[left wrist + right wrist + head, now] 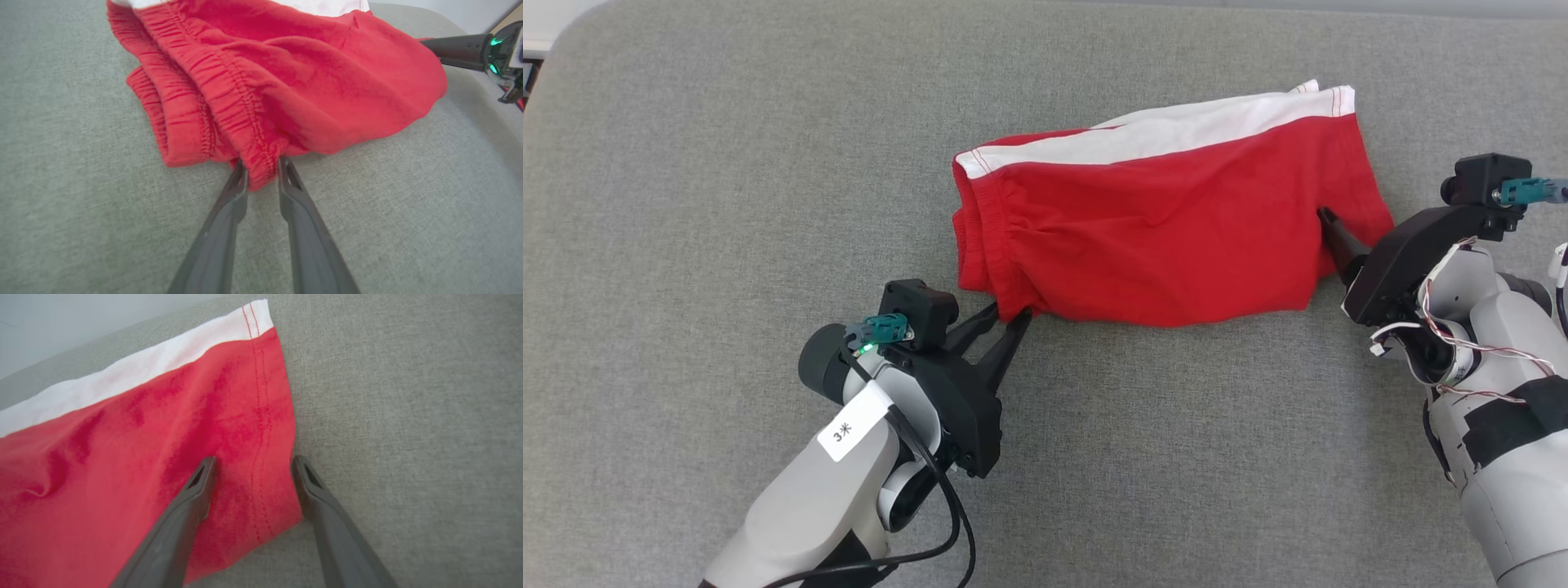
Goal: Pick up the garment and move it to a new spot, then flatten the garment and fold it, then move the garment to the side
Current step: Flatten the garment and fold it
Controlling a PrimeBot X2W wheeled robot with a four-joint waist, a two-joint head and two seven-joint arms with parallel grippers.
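Grey woven surface (686,204) beneath the red garment (1160,245).

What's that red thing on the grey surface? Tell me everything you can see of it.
Red shorts of soft cloth, with a white stripe and a gathered elastic waistband. They lie folded and slightly rumpled on the grey cushion, waistband toward the robot's left, leg hem toward its right. The left fingers straddle the waistband's near corner; the right fingers stand open at the hem corner, one over the cloth, one beside it.
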